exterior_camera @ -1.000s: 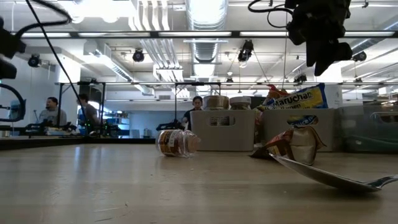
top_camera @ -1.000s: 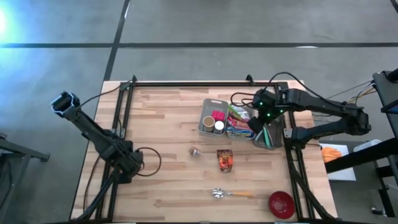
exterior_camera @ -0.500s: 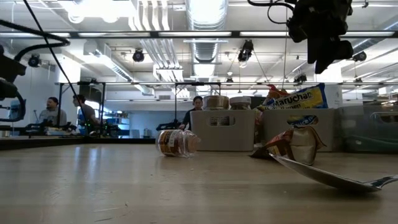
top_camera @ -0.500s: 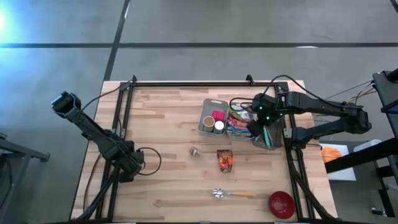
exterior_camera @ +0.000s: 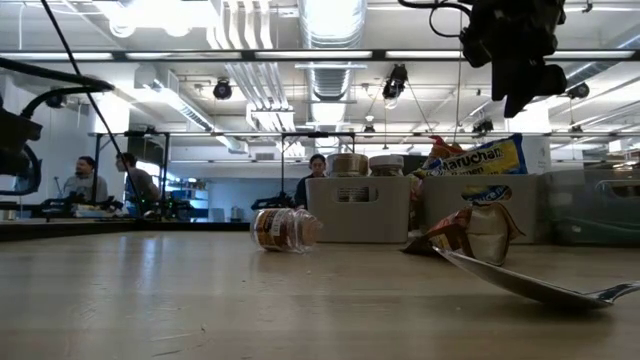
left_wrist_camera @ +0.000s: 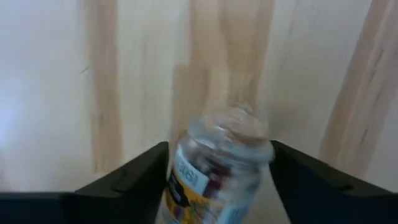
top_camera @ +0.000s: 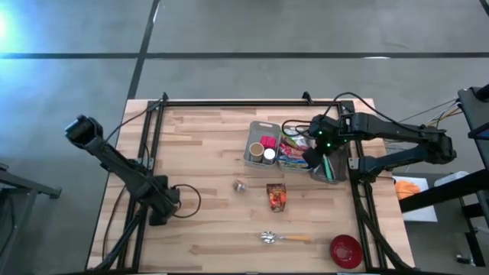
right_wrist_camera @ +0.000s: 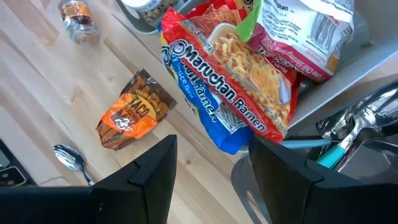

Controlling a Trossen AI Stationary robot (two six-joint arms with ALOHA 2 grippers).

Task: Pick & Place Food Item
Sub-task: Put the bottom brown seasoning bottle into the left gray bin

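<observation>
Shifted slightly, left pincer (left_wrist_camera: 221, 147) straddles jar (left_wrist_camera: 216, 177), grip unclear; right pincer (right_wrist_camera: 212, 148) open, empty.

Table (top_camera: 206, 153) is seen straight down in high view, level across in low view. Right wrist view is angled close above ramen pack (right_wrist_camera: 233, 74); orange snack bag (top_camera: 276, 196) is shared.
</observation>
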